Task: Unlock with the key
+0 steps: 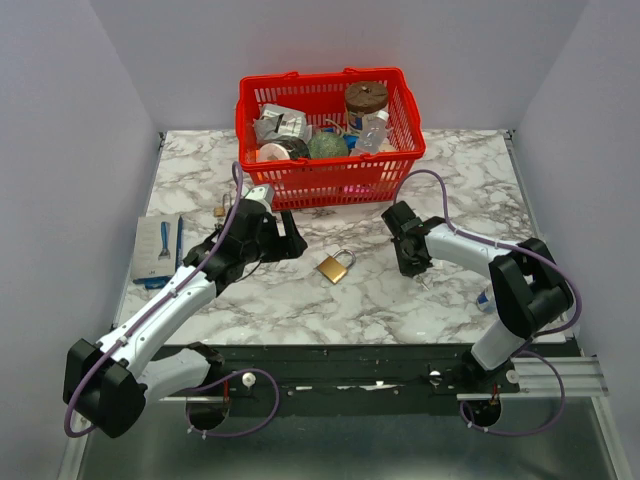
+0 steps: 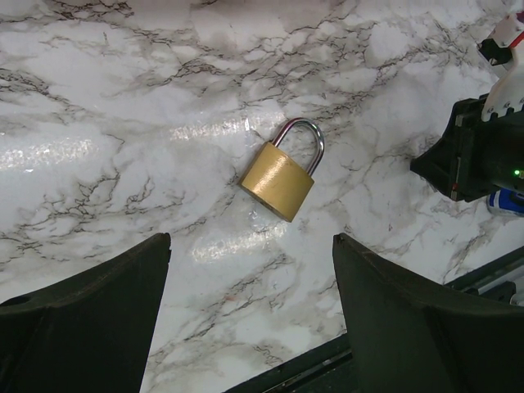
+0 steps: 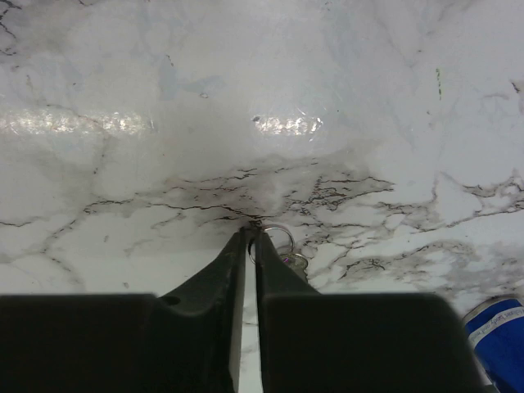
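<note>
A brass padlock (image 1: 334,266) with a steel shackle lies flat on the marble table, shackle closed; it also shows in the left wrist view (image 2: 280,176). My left gripper (image 1: 285,240) hovers just left of the padlock, jaws wide open and empty (image 2: 250,246). My right gripper (image 1: 413,262) is right of the padlock, low at the table. Its jaws (image 3: 254,232) are shut on the ring of a key (image 3: 281,240), and the key's head pokes out beside the right finger.
A red basket (image 1: 330,170) full of items stands behind the padlock. A pack with blue tools (image 1: 160,248) lies at the left edge. A small brass object (image 1: 220,209) lies by the basket's left corner. A blue-and-white item (image 1: 485,298) sits by the right arm.
</note>
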{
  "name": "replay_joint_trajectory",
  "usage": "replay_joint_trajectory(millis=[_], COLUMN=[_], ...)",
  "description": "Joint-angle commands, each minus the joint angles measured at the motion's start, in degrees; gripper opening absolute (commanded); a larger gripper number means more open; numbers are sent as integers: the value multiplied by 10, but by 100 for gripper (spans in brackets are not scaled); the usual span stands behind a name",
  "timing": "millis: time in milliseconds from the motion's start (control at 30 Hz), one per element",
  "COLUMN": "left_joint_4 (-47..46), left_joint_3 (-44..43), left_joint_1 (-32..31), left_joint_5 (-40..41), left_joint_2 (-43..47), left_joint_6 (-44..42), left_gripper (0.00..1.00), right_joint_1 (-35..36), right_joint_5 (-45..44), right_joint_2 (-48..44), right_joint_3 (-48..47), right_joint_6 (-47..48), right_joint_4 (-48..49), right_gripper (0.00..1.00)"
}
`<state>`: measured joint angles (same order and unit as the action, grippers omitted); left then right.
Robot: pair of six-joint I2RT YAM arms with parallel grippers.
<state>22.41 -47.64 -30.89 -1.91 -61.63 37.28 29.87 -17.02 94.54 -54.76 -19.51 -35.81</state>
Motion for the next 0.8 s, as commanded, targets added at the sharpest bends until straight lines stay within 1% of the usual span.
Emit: replay_joint_trajectory(millis=[0, 100, 300, 333, 433, 467, 567, 600, 633, 700, 767], left_joint_4=[1, -2, -14, -18, -55, -69, -126, -159, -173, -208, -221], left_joint_3=[-3, -3, -2, -1, 8, 12, 25, 27, 31, 32, 26], left_joint_1=[-4, -4, -5, -5, -6, -6, -7, -7, -9, -13, -19], left_joint_5=[15, 14, 5, 1, -30, -42, -118, -158, -180, -208, -237], left_joint_2=[25, 29, 35, 37, 46, 48, 43, 41, 38, 31, 27], left_joint_6=[8, 5, 3, 3, -10, -13, -29, -29, -28, -27, -29], left_gripper=[88, 88, 88, 88, 88, 88, 89, 89, 90, 90, 91], right_joint_1=[-6, -6, -5, -5, -6, -7, -6, -6, -6, -6, -6], right_joint_5=[18, 34, 70, 88, 126, 133, 166, 186, 208, 231, 269], right_joint_2=[13, 2, -41, -51, -93, -104, -135, -145, -150, -159, -169], right_joint_3=[2, 0, -11, -17, -26, -30, -46, -52, -59, -78, -92], right_joint_6=[-7, -11, -10, -12, -21, -24, -32, -34, -39, -44, -49], right_joint_4=[-5, -7, -17, -19, -23, -24, -29, -32, -33, -33, -31], right_gripper=[10, 1, 1, 1, 1, 1, 1, 1, 1, 1, 1])
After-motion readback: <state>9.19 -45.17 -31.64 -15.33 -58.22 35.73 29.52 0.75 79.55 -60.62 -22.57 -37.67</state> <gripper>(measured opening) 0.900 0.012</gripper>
